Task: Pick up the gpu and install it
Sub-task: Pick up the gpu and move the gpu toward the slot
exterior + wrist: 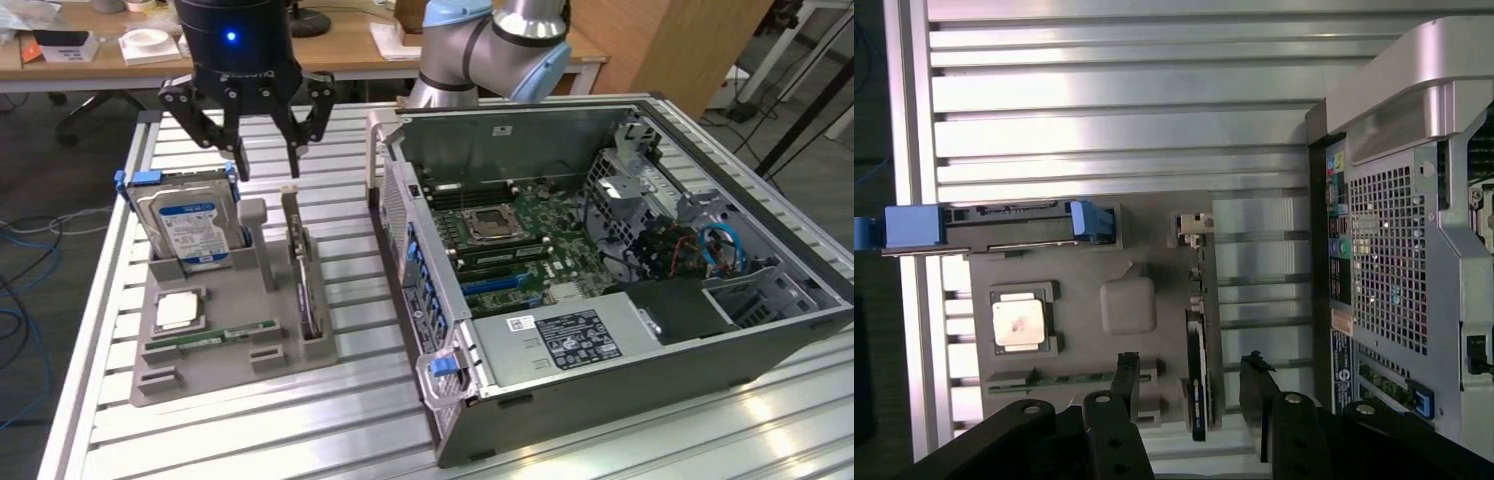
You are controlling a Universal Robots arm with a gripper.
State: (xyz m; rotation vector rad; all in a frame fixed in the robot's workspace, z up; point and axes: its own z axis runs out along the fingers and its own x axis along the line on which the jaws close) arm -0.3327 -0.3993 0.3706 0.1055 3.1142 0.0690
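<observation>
Tool (267,162) (1190,365): fingers spread wide, nothing between the pads, nothing held. In the exterior view it hangs point-down over the far end of the grey fixture tray (254,290) (1144,240), which lies flat on the slotted aluminium worktop (360,400) towards the exterior view's left. Gpu (310,290) (1197,395): not picked up; it stands on edge in the tray's long slot, on the side of the tray nearest the computer case (641,390), with its metal end bracket at the far end. In the wrist view the card is seen edge-on and runs between the two fingers, one finger to either side of it; in the exterior view the fingertips stand just above the card's far end and appear clear of it, though actual contact cannot be ruled out from this angle. Other items in the tray: a hard drive (194,225) with a blue-and-white label, upright in a blue carrier at the far corner; a processor (178,312) (1019,323) lying flat; a green memory stick (214,338) beside it. The case lies on its side with the panel off, motherboard (534,240) exposed. The arm (494,50) rises behind the case
</observation>
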